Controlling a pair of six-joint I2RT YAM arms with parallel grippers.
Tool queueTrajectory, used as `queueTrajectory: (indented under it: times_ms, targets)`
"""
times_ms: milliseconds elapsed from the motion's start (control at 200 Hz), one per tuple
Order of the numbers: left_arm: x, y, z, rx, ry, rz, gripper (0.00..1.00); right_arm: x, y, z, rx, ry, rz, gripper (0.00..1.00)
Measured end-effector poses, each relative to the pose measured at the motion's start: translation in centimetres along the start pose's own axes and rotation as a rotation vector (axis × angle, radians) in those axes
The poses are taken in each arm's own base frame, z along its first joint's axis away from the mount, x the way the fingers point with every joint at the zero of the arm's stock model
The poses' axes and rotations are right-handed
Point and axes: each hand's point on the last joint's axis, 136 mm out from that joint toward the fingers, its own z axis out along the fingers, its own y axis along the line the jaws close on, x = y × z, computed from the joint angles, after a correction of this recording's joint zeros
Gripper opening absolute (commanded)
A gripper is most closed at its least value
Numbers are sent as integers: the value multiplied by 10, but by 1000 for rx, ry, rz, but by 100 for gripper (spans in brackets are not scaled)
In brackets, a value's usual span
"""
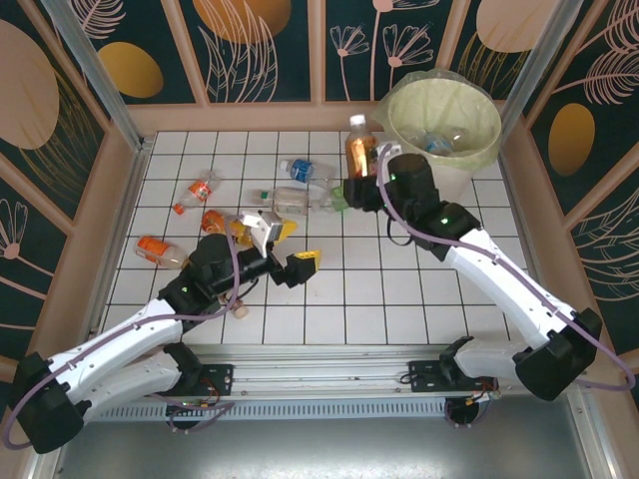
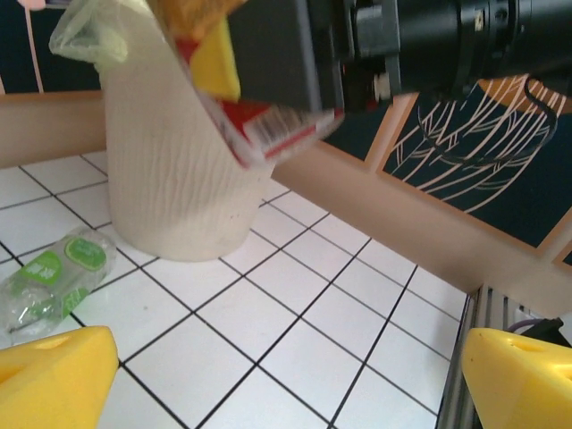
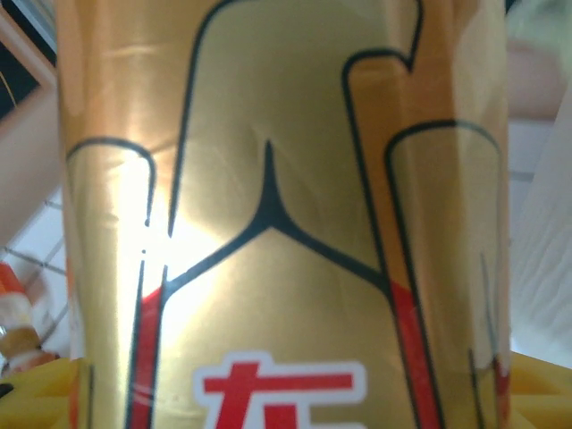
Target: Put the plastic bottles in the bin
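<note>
The desk point(image 1: 369, 289) was a grid of white square tiles with dark grout lines, edged by a low tan wooden kerb. Around it rose wall panels point(image 1: 270, 50) of dark teal painted with pale flowers, leaves and orange ovals, divided by wooden strips and metal posts. The bin point(image 1: 487, 150), lined with a pale yellow-green bag, sat in the far right corner of the desk, with a few bottles lying inside it.

The right claw point(image 1: 355, 188) was partly closed round a gold-labelled bottle point(image 1: 360, 150), gripping it upright just left of the bin. Its wrist view showed the gold, orange and red label point(image 3: 286, 223) up close, with yellow fingertips point(image 3: 36, 398) at the bottom corners.

The left claw point(image 1: 295, 245) stood wide open and empty over the middle of the desk, its yellow fingertips point(image 2: 54, 375) far apart above bare tiles.

Loose bottles lay across the left half: an orange bottle point(image 1: 160, 249), a red-labelled bottle point(image 1: 197, 192), a blue-labelled bottle point(image 1: 303, 170) and a clear bottle point(image 1: 290, 198). A crushed green-labelled bottle point(image 2: 49, 277) lay on the tiles near the bin's foot.
</note>
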Motion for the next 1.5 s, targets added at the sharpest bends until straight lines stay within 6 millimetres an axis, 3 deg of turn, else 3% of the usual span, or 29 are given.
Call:
queueTrajectory:
  times_ms: [160,300,475,636,771,856,1006,1151,1331,1501]
  targets:
    - [0,-1,-4,13,-51,-1,99,-49,-16,-13,21,-114,4,59]
    - [-6,-2,-10,17,-94,4,99,-85,-47,-13,74,-186,29,59]
    - [-14,-6,-15,27,-126,13,99,-115,-106,0,165,-210,72,60]
    - [-13,-6,-15,27,-123,13,99,-127,-163,15,246,-183,141,60]
    - [-12,-6,-15,25,-117,14,99,-120,-201,32,303,-113,212,61]
    - [-12,-6,-15,25,-117,15,99,-103,-215,48,316,-44,244,61]
    - [-12,-6,-15,24,-114,21,99,-64,-223,69,310,89,297,62]
    - [-11,-5,-15,20,-105,24,99,-40,-230,84,283,180,346,63]
    - [-15,-5,-15,5,-87,28,99,-23,-239,88,233,239,419,65]
    - [-37,-4,-24,-44,-114,10,99,-22,-241,88,191,246,457,69]
